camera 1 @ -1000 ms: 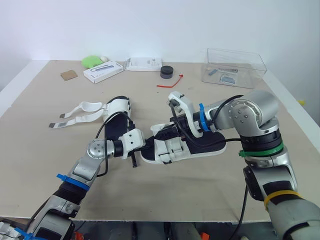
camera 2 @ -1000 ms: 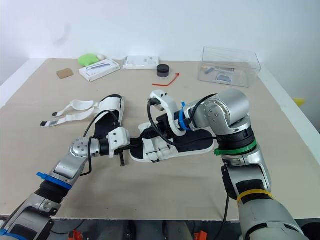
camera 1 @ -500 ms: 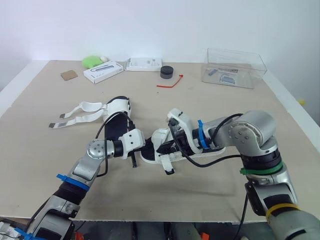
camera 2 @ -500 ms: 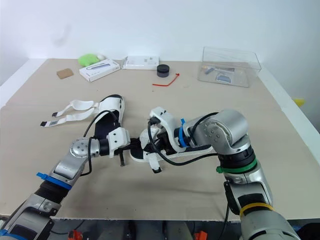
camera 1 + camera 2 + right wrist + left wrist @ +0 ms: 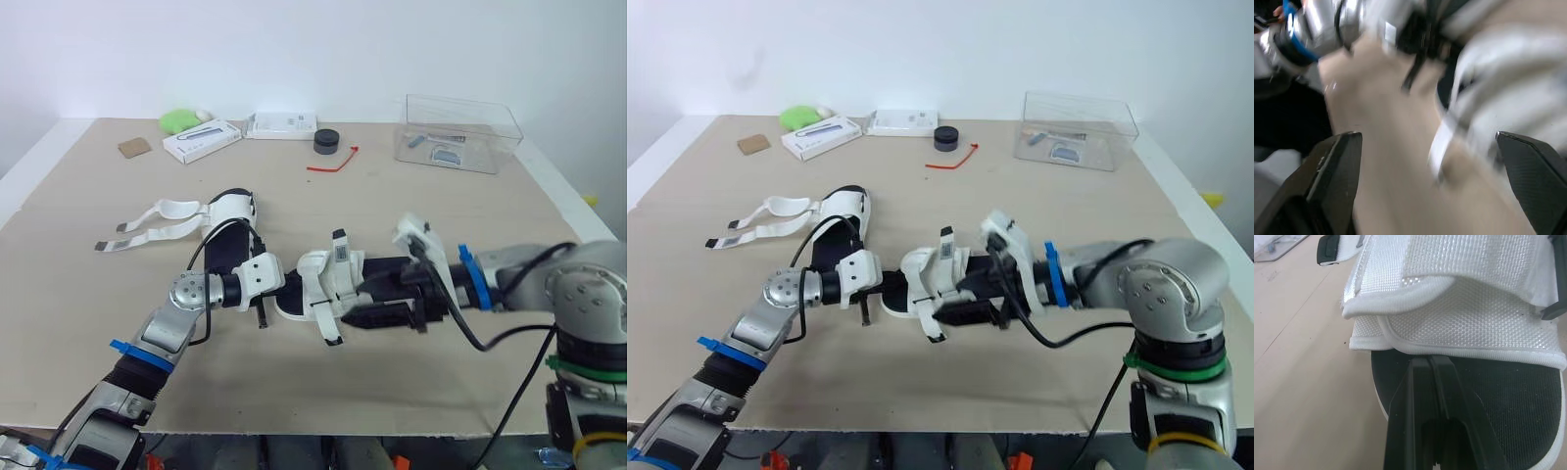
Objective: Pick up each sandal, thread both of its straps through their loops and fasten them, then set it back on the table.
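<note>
- Two sandals lie on the matte tan table (image 5: 78, 313), both with white woven straps and black soles. The near sandal (image 5: 328, 279) is at centre. The far sandal (image 5: 227, 230) is at 10 o'clock from it, its loose straps (image 5: 147, 223) trailing toward 9 o'clock.
- Head view: the left gripper (image 5: 284, 292) meets the near sandal's toe from 9 o'clock, and the right gripper (image 5: 355, 304) reaches in from 3 o'clock along the heel. One strap end (image 5: 339, 250) stands up and another (image 5: 329, 331) hangs toward 6 o'clock.
- Clutter lines the 12 o'clock edge, including a clear plastic box (image 5: 460, 132), a black puck (image 5: 327, 141), a red tie (image 5: 333, 162) and a white carton (image 5: 203, 140). The table is bare from 4 to 8 o'clock.
- Left wrist view: this gripper's fingers are pressed together, their tips on the grainy black footbed just under the toe strap's stitched hem. No clamp on the sandal can be made out.
- Right wrist view: the two fingers (image 5: 1337, 166) are spread wide with nothing between them. The sandal ahead is blurred.
</note>
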`<action>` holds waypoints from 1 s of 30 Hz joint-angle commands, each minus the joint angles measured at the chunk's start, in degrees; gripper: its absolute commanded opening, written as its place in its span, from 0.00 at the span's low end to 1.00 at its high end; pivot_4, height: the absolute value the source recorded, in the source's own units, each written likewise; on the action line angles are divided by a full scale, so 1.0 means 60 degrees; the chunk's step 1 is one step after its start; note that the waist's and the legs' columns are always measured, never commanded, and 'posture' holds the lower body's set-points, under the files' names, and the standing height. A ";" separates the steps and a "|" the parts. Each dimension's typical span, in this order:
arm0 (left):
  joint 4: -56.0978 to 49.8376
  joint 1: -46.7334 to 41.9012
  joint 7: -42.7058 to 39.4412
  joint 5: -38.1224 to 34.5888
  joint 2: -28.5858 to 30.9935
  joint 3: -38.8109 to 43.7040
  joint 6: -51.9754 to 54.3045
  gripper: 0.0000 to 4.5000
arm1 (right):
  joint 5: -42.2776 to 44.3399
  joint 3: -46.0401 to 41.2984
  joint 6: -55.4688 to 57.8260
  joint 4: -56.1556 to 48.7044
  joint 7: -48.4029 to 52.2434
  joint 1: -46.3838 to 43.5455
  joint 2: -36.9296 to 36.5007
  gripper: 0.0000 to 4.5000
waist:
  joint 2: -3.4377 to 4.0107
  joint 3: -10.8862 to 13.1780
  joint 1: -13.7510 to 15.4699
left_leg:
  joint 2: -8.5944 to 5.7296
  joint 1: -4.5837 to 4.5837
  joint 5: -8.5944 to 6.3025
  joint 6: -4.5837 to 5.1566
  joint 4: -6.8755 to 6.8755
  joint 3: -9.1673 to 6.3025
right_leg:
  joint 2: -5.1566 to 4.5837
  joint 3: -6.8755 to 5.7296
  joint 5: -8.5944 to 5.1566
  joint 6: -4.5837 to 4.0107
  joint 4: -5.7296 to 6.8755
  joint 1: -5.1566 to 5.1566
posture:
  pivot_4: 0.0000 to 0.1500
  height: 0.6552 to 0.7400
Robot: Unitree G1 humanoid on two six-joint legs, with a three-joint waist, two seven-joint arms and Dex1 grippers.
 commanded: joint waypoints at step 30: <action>0.0335 0.0279 -0.0052 0.0486 0.0204 -0.0275 0.0360 0.00 | 0.0568 0.1370 -0.0023 -0.0750 -0.1585 0.1463 0.0621 0.00 | 0.0002 0.0000 -0.0019 | 0.0015 0.0012 0.0011 0.0019 -0.0002 0.0005 | 0.0050 0.0060 -0.0032 0.0057 0.0010 -0.0001 | 1.00 1.00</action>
